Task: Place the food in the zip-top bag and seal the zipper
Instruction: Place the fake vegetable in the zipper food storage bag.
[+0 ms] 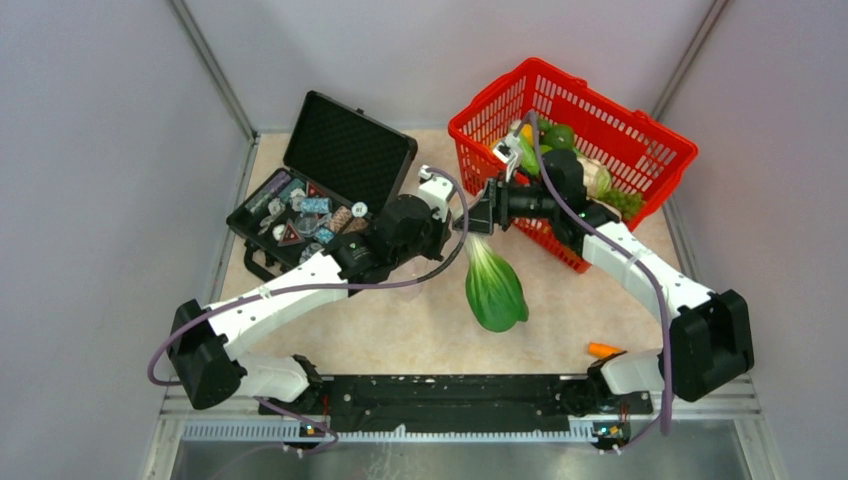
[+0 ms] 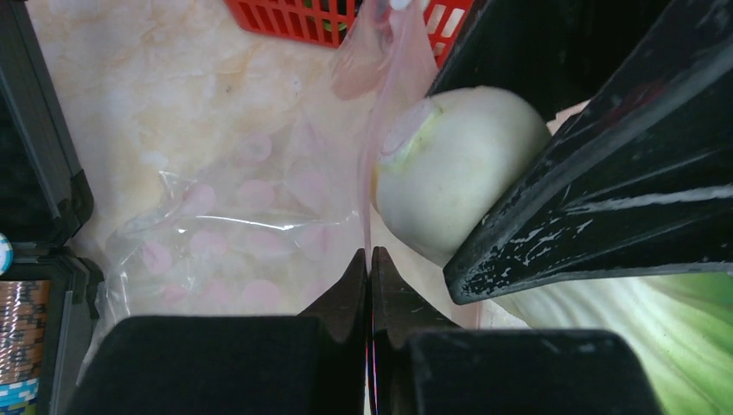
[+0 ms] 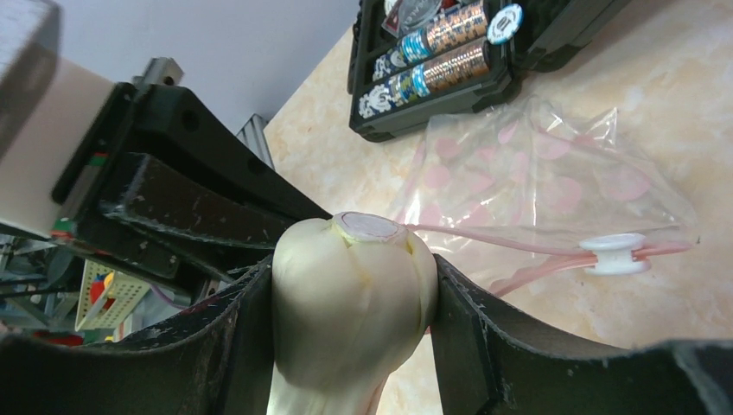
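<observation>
Since the white-stemmed, green-leaved plastic toy bok choy (image 1: 495, 290) looks moulded and smooth, it is probably light and stiff but slippery. Its bulbous white stem is the soundest place to take it. The right hand (image 3: 350, 277) has it there, with the jaws spread wide around the stem and pressing both sides. The cut end points out past the fingertips, and the leaves hang over the beige marbled worktop (image 1: 400, 330).

The flat clear plastic zip-top bag with pale pink spots (image 2: 233, 242) is thin, floppy film that will likely sag shut unless held. Its firmer thin pink-red zipper strip (image 3: 501, 239) gives the better hold. The left hand (image 2: 370, 268) is closed tight on that strip at the mouth edge, and the rest of the bag slumps onto the worktop beside the open black hard case (image 1: 340, 140).

The stem's cut end sits right at the bag's mouth, touching or just beside one side of the strip, near the small white slider (image 3: 614, 253). Whether it has crossed the opening cannot be told.
</observation>
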`<state>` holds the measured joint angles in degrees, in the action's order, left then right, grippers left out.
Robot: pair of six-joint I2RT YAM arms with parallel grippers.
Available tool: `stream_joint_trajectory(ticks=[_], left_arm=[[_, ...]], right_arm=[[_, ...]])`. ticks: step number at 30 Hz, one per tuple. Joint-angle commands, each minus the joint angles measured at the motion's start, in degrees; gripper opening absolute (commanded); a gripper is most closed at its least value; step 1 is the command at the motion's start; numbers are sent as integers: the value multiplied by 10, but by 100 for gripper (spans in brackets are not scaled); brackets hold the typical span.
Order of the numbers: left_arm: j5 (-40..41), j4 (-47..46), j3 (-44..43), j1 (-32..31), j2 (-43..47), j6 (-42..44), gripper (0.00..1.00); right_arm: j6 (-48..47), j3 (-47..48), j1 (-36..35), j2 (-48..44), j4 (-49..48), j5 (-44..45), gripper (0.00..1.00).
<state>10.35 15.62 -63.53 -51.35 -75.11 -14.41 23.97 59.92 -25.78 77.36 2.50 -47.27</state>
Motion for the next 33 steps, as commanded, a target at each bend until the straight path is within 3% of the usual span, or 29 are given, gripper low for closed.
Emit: stream_joint_trajectory(ticks=[1,5,12,15,18,24,27,33], left_arm=[[35,-24,-3,0,11,-2,0],[48,-23,-8,0,10,-14,0],[-10,-59,2,-1,16,11,0],[-54,-67,12,-5,13,36,0],[-75,-57,10,-14,-1,53,0],[-51,-44,17,-35,-27,65,0],[-44,-36,17,-44,-42,69,0],[-20,-48,45,-45,-77,45,0]], right_arm=[[-22,-2,-8,-7,17,6,0],[-49,-9,-9,-17,60,17,0],[-7,-18,-9,24,76,82,2],[23,-23,-10,38,63,70,4],[33,-5,-12,47,108,131,6],[67,-7,-20,65,133,207,10],[62,-12,-28,75,128,201,11],[34,-82,-48,67,85,252,25]])
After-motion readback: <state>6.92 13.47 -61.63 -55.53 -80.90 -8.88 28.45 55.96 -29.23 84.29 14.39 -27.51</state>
